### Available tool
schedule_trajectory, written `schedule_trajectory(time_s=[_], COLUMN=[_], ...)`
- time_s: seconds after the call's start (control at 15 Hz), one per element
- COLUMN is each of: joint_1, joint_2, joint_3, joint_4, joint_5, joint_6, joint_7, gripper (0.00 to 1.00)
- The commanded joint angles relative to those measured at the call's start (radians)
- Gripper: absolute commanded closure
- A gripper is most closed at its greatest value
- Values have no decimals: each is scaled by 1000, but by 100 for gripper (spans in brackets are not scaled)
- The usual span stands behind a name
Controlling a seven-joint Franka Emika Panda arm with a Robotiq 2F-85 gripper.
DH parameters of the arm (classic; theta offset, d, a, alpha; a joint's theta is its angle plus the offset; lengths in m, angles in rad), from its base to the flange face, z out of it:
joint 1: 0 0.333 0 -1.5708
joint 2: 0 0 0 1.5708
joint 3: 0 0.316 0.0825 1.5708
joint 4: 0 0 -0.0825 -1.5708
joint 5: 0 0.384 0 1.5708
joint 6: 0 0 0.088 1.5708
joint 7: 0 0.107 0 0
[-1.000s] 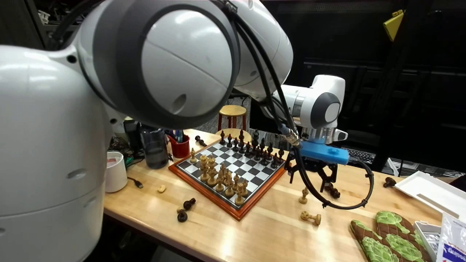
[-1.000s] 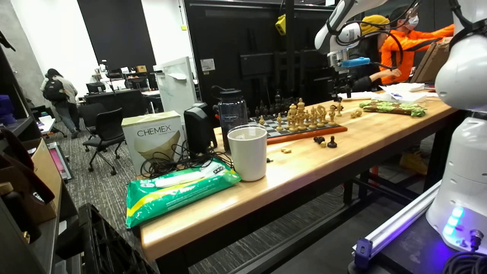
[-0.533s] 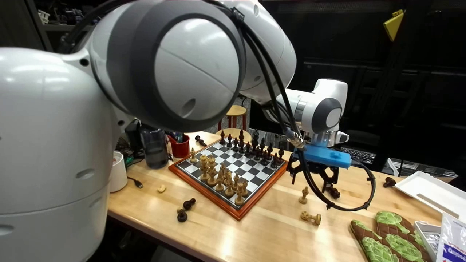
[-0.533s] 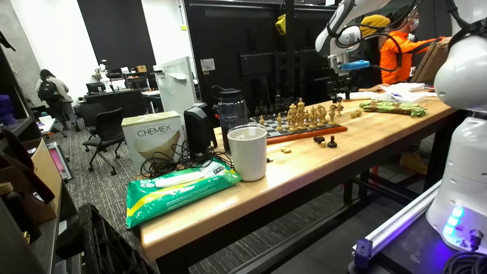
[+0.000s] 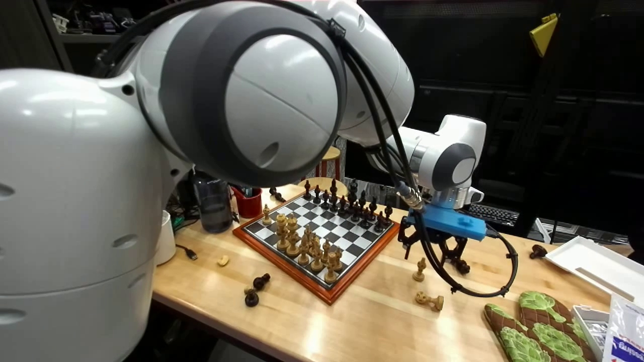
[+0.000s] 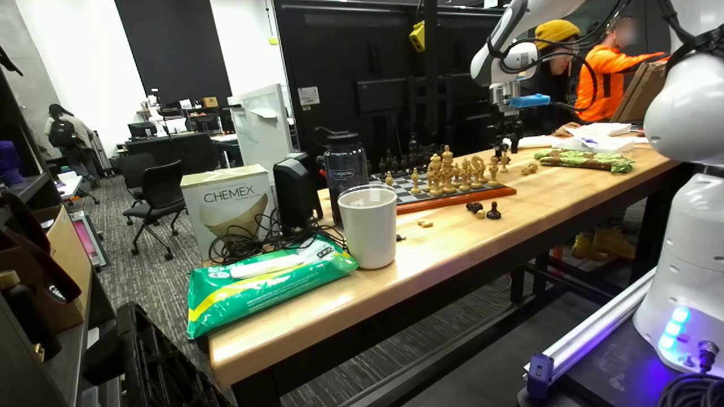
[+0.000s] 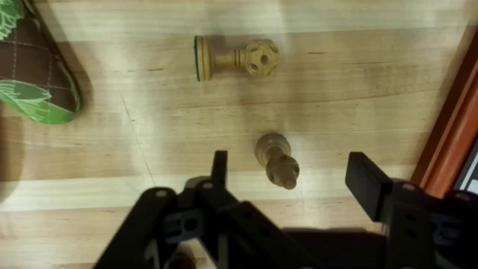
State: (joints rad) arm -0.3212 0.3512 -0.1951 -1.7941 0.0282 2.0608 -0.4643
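My black gripper (image 7: pixel 289 164) is open above the wooden table, below its blue mount (image 5: pixel 448 221) in an exterior view. Between its spread fingers, as the wrist view sees it, a pale chess piece (image 7: pixel 282 172) with a round carved head stands upright; neither finger touches it. That same standing piece (image 5: pixel 419 270) shows just below the gripper in an exterior view. Another pale piece (image 7: pixel 261 58) lies on its side close by. A dark piece (image 5: pixel 461 266) lies on the table behind the gripper, partly hidden by it.
A chessboard with a red-brown frame (image 5: pixel 329 296) bears several pale and dark pieces. Leaf-patterned mitts (image 5: pixel 551 327) and a white tray (image 5: pixel 593 261) lie at one end. A dark bottle (image 6: pixel 346 169) and a white mug (image 6: pixel 369 232) stand at the other. Loose dark pieces (image 5: pixel 251 297) lie near the edge.
The gripper has come down toward the standing pale piece, and its fingers have drawn somewhat closer together. The pieces on the table stay where they were. People in the background have shifted.
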Motion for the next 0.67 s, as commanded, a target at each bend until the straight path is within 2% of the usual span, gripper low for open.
schedule_trajectory(time_s=[0.0,0.4,0.47,0.6], joint_1=[-24,-25,-26,-21], joint_2=[-3,-3,-4,-5], joint_3=[16,23,26,27], joint_4=[3,6,7,11], joint_5=[24,24,26,18], joint_6=[1,-14,-18,-27], joint_7=[-32,-39,-47,-48], gripper=[51,96,100,97])
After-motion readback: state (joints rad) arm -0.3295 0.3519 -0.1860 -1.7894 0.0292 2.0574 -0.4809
